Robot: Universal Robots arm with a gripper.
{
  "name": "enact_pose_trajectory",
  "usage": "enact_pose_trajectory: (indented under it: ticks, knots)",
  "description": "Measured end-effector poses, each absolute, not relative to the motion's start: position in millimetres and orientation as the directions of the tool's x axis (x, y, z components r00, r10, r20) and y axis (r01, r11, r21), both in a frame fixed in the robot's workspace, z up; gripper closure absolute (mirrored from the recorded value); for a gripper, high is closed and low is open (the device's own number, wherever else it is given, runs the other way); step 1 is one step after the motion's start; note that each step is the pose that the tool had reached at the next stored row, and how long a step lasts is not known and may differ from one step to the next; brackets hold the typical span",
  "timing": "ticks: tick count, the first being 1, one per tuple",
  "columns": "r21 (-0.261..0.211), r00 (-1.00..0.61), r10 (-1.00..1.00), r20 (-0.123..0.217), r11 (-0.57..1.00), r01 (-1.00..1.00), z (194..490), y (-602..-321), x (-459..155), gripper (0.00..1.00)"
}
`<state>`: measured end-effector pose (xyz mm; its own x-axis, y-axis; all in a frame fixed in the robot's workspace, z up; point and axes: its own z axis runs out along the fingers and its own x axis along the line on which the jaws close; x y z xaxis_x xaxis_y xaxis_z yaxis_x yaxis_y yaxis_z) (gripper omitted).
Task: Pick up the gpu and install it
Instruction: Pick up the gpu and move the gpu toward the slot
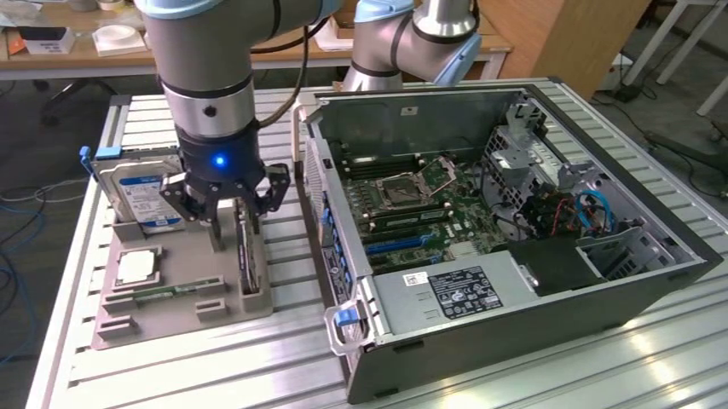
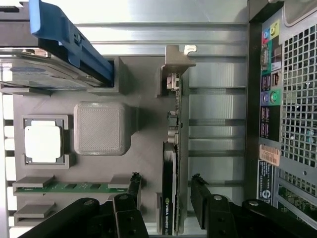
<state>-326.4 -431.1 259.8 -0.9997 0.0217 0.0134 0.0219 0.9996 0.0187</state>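
Step in hand: the pick-up, at the approach stage; nothing is lifted and the install is not begun. The gpu (image 1: pixel 245 256) stands on edge in a slot of the grey holder (image 1: pixel 170 311) on the worktop (image 1: pixel 216 366), beside the open computer case (image 1: pixel 512 213) and outside it. The gripper (image 1: pixel 228 215) hangs directly over the card, fingers (image 2: pixel 199 194) spread wide and holding nothing. In the wrist view the card runs between the two fingers, one on each side, with a gap on both and the narrower one on the case side. Judgement: a sound grip calls for staying square to the thin board, closing on its flat faces, and a straight lift so it does not bind in the slot. A hard drive (image 1: pixel 136 194) and a processor (image 1: pixel 136 266) share the holder.
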Motion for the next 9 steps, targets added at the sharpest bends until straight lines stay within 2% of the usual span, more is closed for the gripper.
enact_pose_trajectory:
  ticks: [9]
  knots:
    - [0.017, -1.0, 0.022, 0.012, 1.0, 0.022, 248, -431, -326, 0.47]
